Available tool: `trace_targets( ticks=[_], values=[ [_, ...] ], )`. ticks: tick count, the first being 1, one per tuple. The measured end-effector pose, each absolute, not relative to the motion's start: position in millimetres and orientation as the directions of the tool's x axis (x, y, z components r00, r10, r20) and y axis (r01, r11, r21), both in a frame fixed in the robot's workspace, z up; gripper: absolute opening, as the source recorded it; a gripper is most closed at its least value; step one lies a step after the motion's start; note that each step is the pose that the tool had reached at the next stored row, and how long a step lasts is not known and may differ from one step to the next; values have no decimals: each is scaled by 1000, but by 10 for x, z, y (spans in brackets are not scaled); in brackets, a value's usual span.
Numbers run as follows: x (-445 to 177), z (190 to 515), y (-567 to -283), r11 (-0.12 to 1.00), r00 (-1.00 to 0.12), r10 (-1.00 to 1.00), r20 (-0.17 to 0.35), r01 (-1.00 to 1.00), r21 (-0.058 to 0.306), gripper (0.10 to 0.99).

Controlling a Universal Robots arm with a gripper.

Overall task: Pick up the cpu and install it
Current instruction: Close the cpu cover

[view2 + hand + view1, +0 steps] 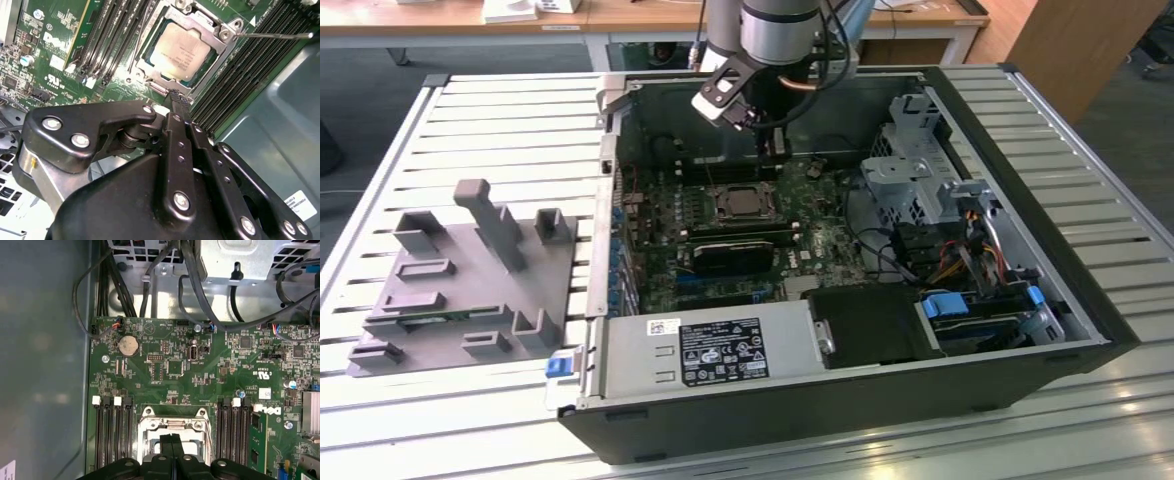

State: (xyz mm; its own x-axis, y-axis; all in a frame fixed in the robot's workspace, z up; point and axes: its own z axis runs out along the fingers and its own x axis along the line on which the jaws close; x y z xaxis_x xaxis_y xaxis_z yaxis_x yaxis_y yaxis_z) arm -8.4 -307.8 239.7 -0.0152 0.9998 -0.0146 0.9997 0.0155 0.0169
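Hand (pixel 176 96) with its two dark fingers pressed flat together and nothing between them, their tips pointing down at the cpu (pixel 182 52) from just above its near edge; whether they touch it cannot be told. In the first wrist view the hand (pixel 172 439) shows the same closed pair, only a thin seam between them. The cpu lies flat in its socket (pixel 226 35), silver top up, with the metal frame around it. Memory slots (pixel 115 40) run along both sides of the socket on the green motherboard (pixel 834 235). In the exterior view the arm (pixel 781 30) reaches steeply down into the open case (pixel 854 410), the wrist upright, the hand (pixel 774 155) just above the cpu (pixel 744 203). The case lies on its side on the slatted worktop (pixel 480 110), a grey holder (pixel 467 290) beside it on the exterior view's left.
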Motion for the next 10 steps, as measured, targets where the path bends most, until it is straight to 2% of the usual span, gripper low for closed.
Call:
trace_targets(
  ticks=[10],
  values=[
    [-169, 2387, -3078, 16, -15, 1000, -15, 1000, 17, 106]
  ],
)
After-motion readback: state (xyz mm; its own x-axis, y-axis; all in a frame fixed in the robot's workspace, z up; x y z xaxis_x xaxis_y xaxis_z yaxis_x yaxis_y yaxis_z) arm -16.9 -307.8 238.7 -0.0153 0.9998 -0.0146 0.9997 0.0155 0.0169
